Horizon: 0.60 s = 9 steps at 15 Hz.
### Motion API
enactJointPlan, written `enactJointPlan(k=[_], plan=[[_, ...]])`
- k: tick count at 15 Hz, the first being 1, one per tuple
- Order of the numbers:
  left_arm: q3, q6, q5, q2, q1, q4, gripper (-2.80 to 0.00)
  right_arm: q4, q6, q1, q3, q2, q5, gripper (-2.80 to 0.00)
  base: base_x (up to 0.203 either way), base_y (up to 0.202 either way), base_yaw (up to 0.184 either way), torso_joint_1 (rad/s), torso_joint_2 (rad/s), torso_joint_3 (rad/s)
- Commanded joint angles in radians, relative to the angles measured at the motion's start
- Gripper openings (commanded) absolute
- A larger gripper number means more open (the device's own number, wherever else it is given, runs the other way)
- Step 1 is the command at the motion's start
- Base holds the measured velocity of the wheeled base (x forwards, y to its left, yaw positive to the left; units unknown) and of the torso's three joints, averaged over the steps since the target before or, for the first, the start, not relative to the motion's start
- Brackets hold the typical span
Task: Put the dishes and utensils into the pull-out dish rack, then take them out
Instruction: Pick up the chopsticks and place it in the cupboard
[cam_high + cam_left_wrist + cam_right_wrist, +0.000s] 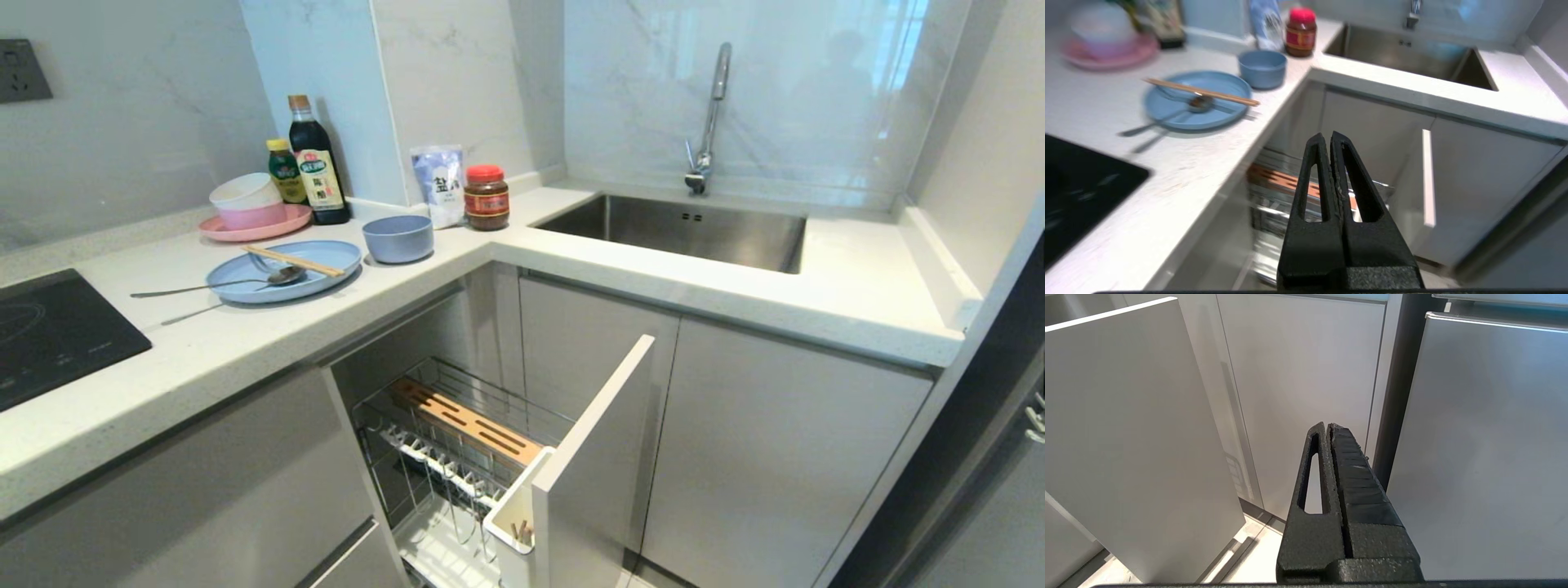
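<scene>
1. My left gripper (1329, 139) is matte black, and so is my right gripper (1327, 428).
2. The plate (326, 261) and the bowl (397, 238) are the same light blue.
3. The chopsticks (292, 260) across the plate are pale wood; the spoon (216, 285) is silver.
4. The pink plate (282, 226) carries a pink bowl (253, 216) with a white bowl (243, 193) stacked in it.
5. The counter (245, 343) is white with fine speckles; the wall (457, 73) behind is pale grey-veined marble.
6. The pull-out dish rack (457, 441) is chrome wire with an orange-brown wooden strip (465, 422), a white utensil cup (513, 518) and a grey cabinet front (592, 465).
7. The jar (486, 197) is dark brown with a red lid.
8. The cooktop (49, 335) is black.
</scene>
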Motion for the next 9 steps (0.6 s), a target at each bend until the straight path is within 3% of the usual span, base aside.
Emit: enactJointPlan(k=[1,5,9], plan=[[0.163,0.049,-0.024,-0.292,0.065,-0.008,-2.80,0.000,0.000,0.000,0.002,-0.004,0.000,-2.80,0.000,0.000,0.000,0.000,0.00,0.000],[0.485,0.086,-0.026,-0.575,0.130,-0.036,-2.80,0.000,0.000,0.000,0.002,-0.003,0.000,-2.80,0.000,0.000,0.000,0.000,0.00,0.000],[0.745,0.092,0.080,-0.745,0.132,-0.150,-2.80,0.000,0.000,0.000,0.002,-0.003,0.000,-2.80,0.000,0.000,0.000,0.000,0.00,0.000]])
